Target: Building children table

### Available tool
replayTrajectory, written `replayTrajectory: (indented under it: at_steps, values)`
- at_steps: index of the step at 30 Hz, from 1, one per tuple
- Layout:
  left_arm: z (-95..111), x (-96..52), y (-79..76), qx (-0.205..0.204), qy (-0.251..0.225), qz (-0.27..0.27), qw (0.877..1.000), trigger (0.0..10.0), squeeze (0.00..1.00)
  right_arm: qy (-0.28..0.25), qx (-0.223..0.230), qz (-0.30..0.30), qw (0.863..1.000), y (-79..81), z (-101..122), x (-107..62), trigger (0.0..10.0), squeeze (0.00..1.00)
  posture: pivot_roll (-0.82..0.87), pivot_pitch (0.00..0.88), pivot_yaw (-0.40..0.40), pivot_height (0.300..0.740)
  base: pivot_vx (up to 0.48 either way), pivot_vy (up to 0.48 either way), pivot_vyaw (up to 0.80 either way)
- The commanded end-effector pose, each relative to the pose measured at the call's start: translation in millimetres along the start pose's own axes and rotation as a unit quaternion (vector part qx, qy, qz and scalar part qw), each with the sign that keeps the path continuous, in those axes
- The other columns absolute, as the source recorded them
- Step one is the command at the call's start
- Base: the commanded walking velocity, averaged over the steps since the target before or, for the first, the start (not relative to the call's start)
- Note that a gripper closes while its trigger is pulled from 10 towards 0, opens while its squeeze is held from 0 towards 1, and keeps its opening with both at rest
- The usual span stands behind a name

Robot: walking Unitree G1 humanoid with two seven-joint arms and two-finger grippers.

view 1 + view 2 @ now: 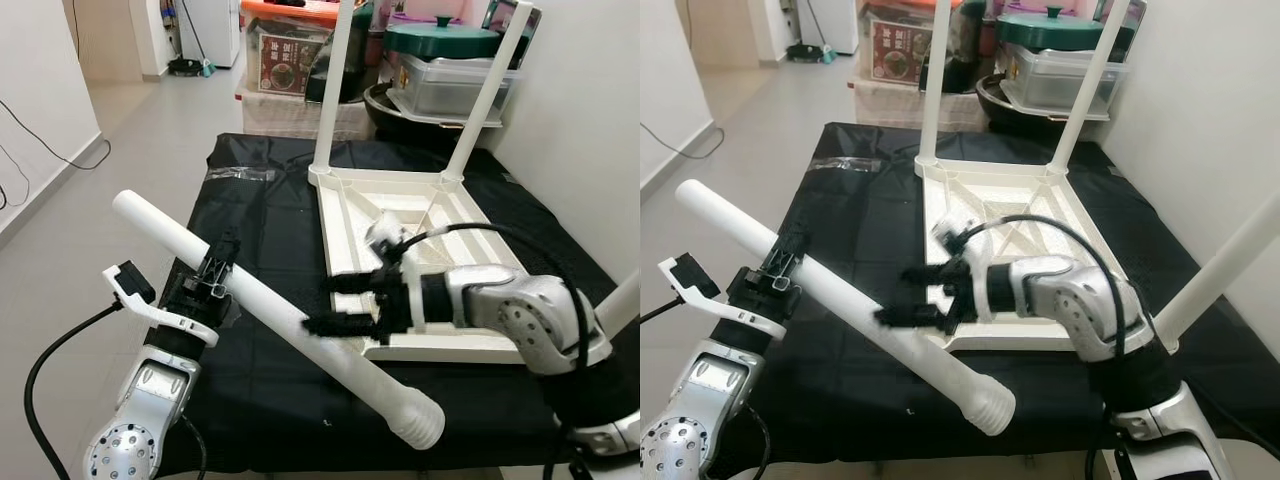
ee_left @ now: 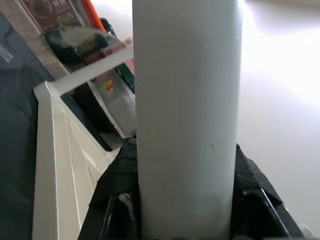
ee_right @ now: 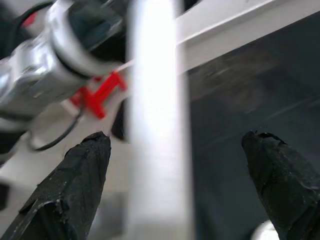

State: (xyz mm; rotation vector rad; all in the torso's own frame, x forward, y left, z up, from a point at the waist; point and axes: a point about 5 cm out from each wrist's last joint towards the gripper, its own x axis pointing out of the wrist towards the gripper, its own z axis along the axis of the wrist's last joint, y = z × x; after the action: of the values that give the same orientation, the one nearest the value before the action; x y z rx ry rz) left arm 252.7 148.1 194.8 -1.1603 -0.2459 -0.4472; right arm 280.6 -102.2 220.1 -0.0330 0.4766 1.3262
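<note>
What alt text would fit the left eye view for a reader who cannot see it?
The left gripper holds a long white table leg slanted over a black cloth, while the open right gripper reaches toward it. Behind lies an upturned white children's table top with two legs already standing upright.

One white tabletop (image 1: 420, 215), upside down on the black-covered surface (image 1: 260, 200). Legs — two (image 1: 333, 85) (image 1: 485, 90) stand fitted at its far corners, a third (image 1: 1230, 265) rises at the near right, and a fourth, loose one (image 1: 270, 305) is held across the front. Two hands — left (image 1: 205, 285), right (image 1: 335, 305). Behind, one green-lidded pot (image 1: 440, 40).
</note>
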Motion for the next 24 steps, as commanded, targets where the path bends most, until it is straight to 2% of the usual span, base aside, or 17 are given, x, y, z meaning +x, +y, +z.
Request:
replayTrajectory:
  at_steps: [1, 2, 3, 4, 5, 7, 9, 15, 17, 18, 24]
  values:
    - [-5, -1.4, -1.3, -0.006, 0.004, 0.001, 1.0, 0.0, 0.0, 0.021, 0.001, 0.016, 1.0, 6.1, -2, 3.2, 10.0, 0.0, 0.06, 0.0, -0.099, 0.74, 0.0, 0.0, 0.0]
    - [-5, -1.4, -1.3, -0.006, 0.004, 0.001, 1.0, 0.0, 0.0, 0.021, 0.001, 0.016, 1.0, 6.1, -2, 3.2, 10.0, 0.0, 0.06, 0.0, -0.099, 0.74, 0.0, 0.0, 0.0]
    - [-6, -1.0, -1.5, -0.005, 0.006, 0.002, 1.0, 0.0, 0.0, 0.052, 0.003, 0.031, 0.998, 10.5, -10, 11.3, 10.0, 0.0, 0.06, 0.0, -0.104, 0.74, 0.0, 0.0, 0.0]
    - [-6, -1.0, -1.5, -0.005, 0.006, 0.002, 1.0, 0.0, 0.0, 0.052, 0.003, 0.031, 0.998, 10.5, -10, 11.3, 10.0, 0.0, 0.06, 0.0, -0.104, 0.74, 0.0, 0.0, 0.0]
    - [-8, -0.7, -1.9, -0.003, 0.009, 0.001, 1.0, 0.0, 0.0, 0.078, 0.005, 0.043, 0.996, 13.9, -17, 17.4, 10.0, 0.0, 0.06, 0.0, -0.104, 0.74, 0.0, 0.0, 0.0]
    - [-8, -0.7, -1.9, -0.003, 0.009, 0.001, 1.0, 0.0, 0.0, 0.078, 0.005, 0.043, 0.996, 13.9, -17, 17.4, 10.0, 0.0, 0.06, 0.0, -0.104, 0.74, 0.0, 0.0, 0.0]
    - [-9, -0.1, -3.5, 0.003, 0.011, 0.001, 1.0, 0.0, 0.0, 0.122, -0.002, 0.051, 0.991, 14.4, -28, 26.2, 10.0, 0.0, 0.07, 0.0, -0.111, 0.74, 0.0, 0.0, 0.0]
    - [-9, -0.2, -6.1, 0.008, 0.011, -0.003, 1.0, 0.0, 0.0, 0.153, -0.013, 0.045, 0.987, 10.6, -31, 30.4, 10.0, 0.0, 0.08, 0.0, -0.116, 0.74, 0.0, 0.0, 0.0]
    - [-10, 0.7, -7.1, 0.008, 0.013, -0.006, 1.0, 0.0, 0.0, 0.171, -0.026, 0.042, 0.984, 8.0, -33, 32.9, 10.0, 0.0, 0.08, 0.0, -0.117, 0.74, 0.0, 0.0, 0.0]
    - [-12, 1.8, -8.6, 0.009, 0.02, -0.012, 1.0, 0.0, 0.0, 0.199, -0.052, 0.04, 0.978, 4.7, -33, 37.6, 10.0, 0.0, 0.08, 0.0, -0.122, 0.74, 0.0, 0.0, 0.0]
    - [-14, 1.7, -8.8, 0.012, 0.026, -0.013, 1.0, 0.0, 0.0, 0.214, -0.071, 0.043, 0.973, 4.0, -28, 41.7, 10.0, 0.0, 0.08, 0.0, -0.124, 0.74, 0.0, 0.0, 0.0]
